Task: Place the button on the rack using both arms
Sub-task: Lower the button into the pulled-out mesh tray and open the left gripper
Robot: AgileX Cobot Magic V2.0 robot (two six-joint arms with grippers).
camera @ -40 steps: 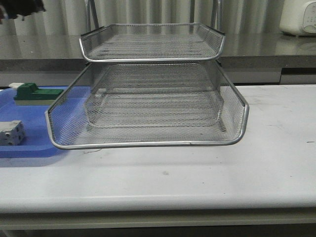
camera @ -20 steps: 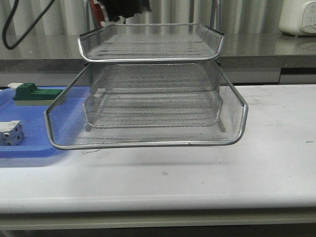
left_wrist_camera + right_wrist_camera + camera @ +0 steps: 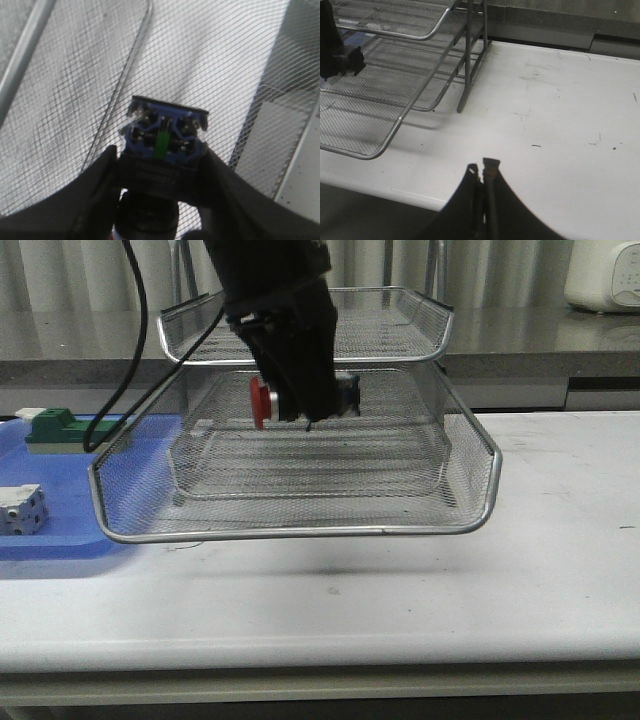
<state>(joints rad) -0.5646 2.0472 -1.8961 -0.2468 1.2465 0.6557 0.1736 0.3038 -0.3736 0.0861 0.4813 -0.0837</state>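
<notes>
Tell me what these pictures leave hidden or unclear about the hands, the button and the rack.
- Front view: the left hand covers most of the button; only its red head and a bit of the body show.
- Left wrist view: the button's red head is behind its body.
- Front view: the right hand is out of frame.
- Front view: the rack's lower tier is partly hidden behind the left arm and hand.

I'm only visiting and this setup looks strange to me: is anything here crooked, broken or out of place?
No: the rack's lower tier sits in its place, just reaching further forward than the upper one. Nothing is spilled or visibly broken. The left hand holds the button sideways above that tier.
</notes>
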